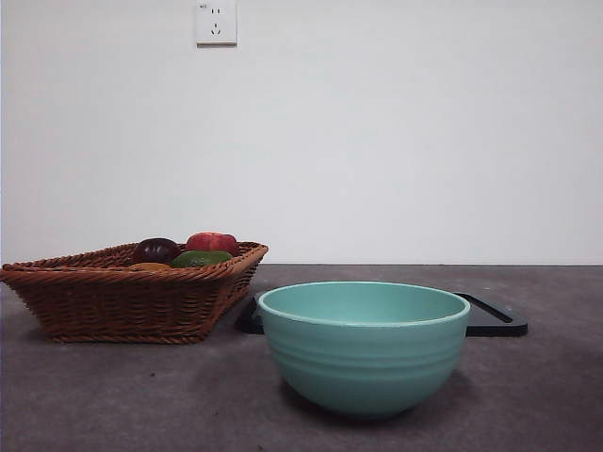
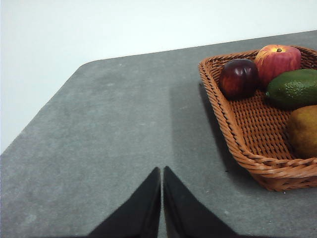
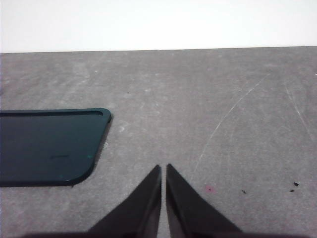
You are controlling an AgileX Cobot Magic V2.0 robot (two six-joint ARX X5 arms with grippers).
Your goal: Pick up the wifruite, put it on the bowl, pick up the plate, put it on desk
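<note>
Wifruite point(image 2: 303, 130), dull orange-brown and oval, lies inside the wicker basket point(image 2: 237, 134) at its near corner as the left wrist camera sees it, just beside a dark green bumpy fruit point(image 2: 293, 88). Behind those two sit a dark purple round fruit point(image 2: 238, 78) and a red fruit point(image 2: 277, 60), touching each other. In the front view only a thin orange sliver of the wifruite point(image 1: 151, 266) shows above the basket's woven rim, with the purple, green and red fruits rising behind it. The basket stands on the dark grey desk point(image 1: 113, 395) toward the left of that view. The pale teal bowl point(image 1: 364, 347) stands upright and near the camera, apart from the basket, with faint ridges round its outside; nothing shows above its rim. Behind the bowl a flat black tray-like plate point(image 1: 495, 320) lies on the desk, its ends showing on either side of the bowl; the right wrist camera shows two rounded corners of it point(image 3: 49, 148) lying flat. The left end effector point(image 2: 162, 171) hovers over bare desk, well apart from the basket, its two black jaws pressed together on nothing. The right end effector point(image 3: 163, 168) likewise has its jaws clenched and empty, over bare desk beside the plate.
</note>
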